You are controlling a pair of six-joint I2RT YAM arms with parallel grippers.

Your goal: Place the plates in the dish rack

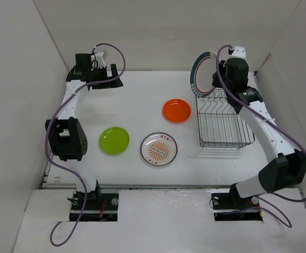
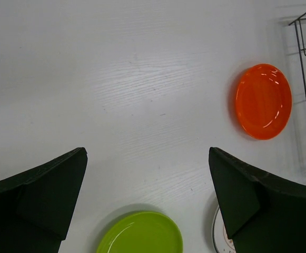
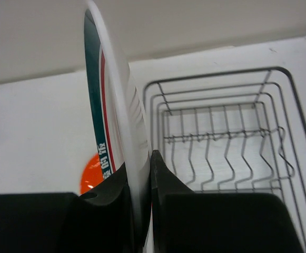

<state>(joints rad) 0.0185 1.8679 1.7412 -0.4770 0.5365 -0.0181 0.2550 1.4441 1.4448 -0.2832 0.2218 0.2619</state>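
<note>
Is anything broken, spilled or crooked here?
Nothing looks wrong. The orange plate, green plate and sunburst plate lie flat on the table, the dish rack stands level, and the right gripper holds the teal-rimmed plate on edge by its right side.

Teal-rim plate (image 1: 199, 74) up on edge, off the table (image 1: 142, 97), pinched at its right side by R gripper (image 1: 216, 80). It hangs over far-left corner of dish rack (image 1: 224, 124). Rack sits on right side of table, long axis near-far.

Orange plate (image 1: 176, 110) flat, just left of rack, not touching. Sunburst plate (image 1: 159, 149) flat, nearer, approx. centre. Lime green plate (image 1: 114, 140) flat, left of sunburst one, small gap betw. them.

L arm (image 1: 66, 134) bent up along left edge. L gripper (image 1: 114, 81) at far-left corner, pointing right, well apart from all plates; jaw gap not readable from here.

Purple cables (image 1: 50, 158) loop off both arms.
</note>
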